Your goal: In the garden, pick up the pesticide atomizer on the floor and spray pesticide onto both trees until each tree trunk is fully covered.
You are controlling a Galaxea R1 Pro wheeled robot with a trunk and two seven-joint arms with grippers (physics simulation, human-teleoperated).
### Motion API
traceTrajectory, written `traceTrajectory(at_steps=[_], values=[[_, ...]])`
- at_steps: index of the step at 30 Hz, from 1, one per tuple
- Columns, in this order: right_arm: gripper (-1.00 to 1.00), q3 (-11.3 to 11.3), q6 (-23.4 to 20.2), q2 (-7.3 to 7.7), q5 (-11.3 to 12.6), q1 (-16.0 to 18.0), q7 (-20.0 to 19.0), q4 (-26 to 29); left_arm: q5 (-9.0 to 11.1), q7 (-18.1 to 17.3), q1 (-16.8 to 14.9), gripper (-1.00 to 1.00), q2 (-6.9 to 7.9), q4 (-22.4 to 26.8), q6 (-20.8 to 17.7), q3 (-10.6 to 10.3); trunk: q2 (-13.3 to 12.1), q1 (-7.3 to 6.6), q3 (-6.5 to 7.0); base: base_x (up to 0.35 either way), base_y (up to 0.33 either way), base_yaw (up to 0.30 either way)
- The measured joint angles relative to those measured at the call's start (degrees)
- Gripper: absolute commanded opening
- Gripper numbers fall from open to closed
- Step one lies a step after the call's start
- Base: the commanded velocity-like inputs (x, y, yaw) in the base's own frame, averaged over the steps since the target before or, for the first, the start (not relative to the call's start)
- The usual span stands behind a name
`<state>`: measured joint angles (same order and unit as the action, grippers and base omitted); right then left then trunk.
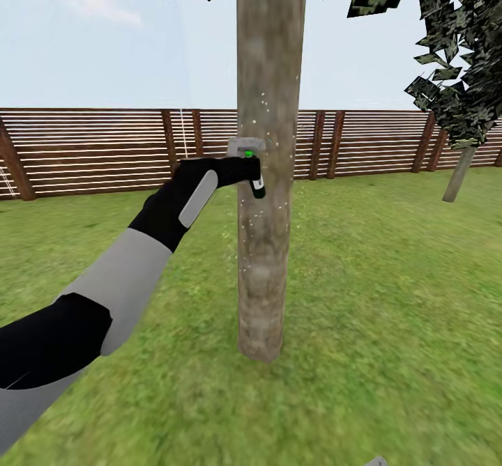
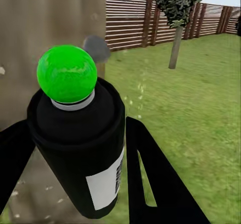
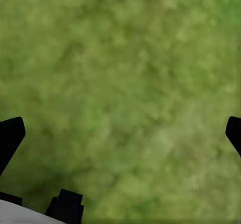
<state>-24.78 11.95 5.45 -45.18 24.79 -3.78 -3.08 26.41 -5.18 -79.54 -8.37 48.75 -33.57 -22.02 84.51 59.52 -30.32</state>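
Two jaws, left: your left gripper pinches the pesticide atomizer; black fingers sit on both sides of the can body.
Right jaws: your right gripper is spread wide, both tips at the frame edges, nothing between them, only grass below.
Atomizer: dark can, white label, green cap on top; in the head view it sits at your left gripper, right against the near tree trunk, about mid-height of the visible trunk.
Spray: pale flecks dot the bark above and below the atomizer; a grey puff hangs at the trunk edge.
Step, judged: you look mid-spray on the first trunk; coverage looks partial, flecks sparse near the base and the top.
Second tree: another trunk stands well apart to the right by the fence, no flecks visible on it from here.
Risk 1: the nozzle is so close to the bark that you may clip the trunk and twist the can in the grip.
Risk 2: if you hold one height, the base and upper trunk stay uncovered.
Risk 3: whether the far side of the trunk is covered can't be told; leave too soon and it may stay bare.
Risk 4: the grip sits high on the can, so a sharp wrist swing could tip it loose.
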Motion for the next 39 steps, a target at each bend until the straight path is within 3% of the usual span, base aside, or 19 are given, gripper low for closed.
traceTrajectory(at_steps=[10,13,17,21,25,28,35,39], values=[[1.00,0.00,0.00,0.00,0.00,0.00,-0.01,0.00,0.08,-0.04,0.00,-1.00,0.73,-0.95,0.00,0.03,0.00,0.00,0.00,0.000,0.000,0.000],[1.00,0.00,-0.01,0.00,0.00,0.00,-0.01,0.00,0.03,0.03,0.03,-1.00,0.38,-6.74,0.07,-0.33,-0.01,0.00,-0.01,0.000,0.000,0.000],[1.00,0.00,0.00,0.00,0.01,0.00,0.00,0.00,-0.54,0.13,0.02,-1.00,-1.36,-15.80,0.28,-1.63,0.00,0.00,-0.01,0.000,0.000,0.000],[1.00,0.00,0.00,0.00,0.00,0.00,0.00,0.00,-1.73,0.13,0.01,-1.00,-1.60,-18.37,0.41,-4.64,0.00,0.00,0.00,0.000,0.000,0.000],[1.00,0.00,0.00,0.00,0.00,0.00,0.00,0.00,-1.91,0.10,0.01,-1.00,-1.62,-19.29,0.51,-4.97,0.00,0.00,0.00,0.000,0.000,0.000],[1.00,0.00,0.00,0.00,-0.02,0.00,0.00,0.00,-1.97,0.06,0.02,-1.00,-1.62,-22.58,0.80,-5.06,0.00,0.00,0.00,0.000,0.000,0.000],[1.00,0.00,-0.01,0.00,0.00,0.00,0.00,0.00,-1.85,-0.18,0.04,-1.00,-1.62,-30.22,5.73,-6.89,0.00,0.00,0.00,0.000,0.000,0.000],[1.00,0.00,-0.01,0.00,0.00,0.00,0.00,0.00,-1.80,-0.21,0.05,-1.00,-1.62,-35.00,10.92,-7.08,0.00,0.00,0.00,0.000,0.000,0.000]])
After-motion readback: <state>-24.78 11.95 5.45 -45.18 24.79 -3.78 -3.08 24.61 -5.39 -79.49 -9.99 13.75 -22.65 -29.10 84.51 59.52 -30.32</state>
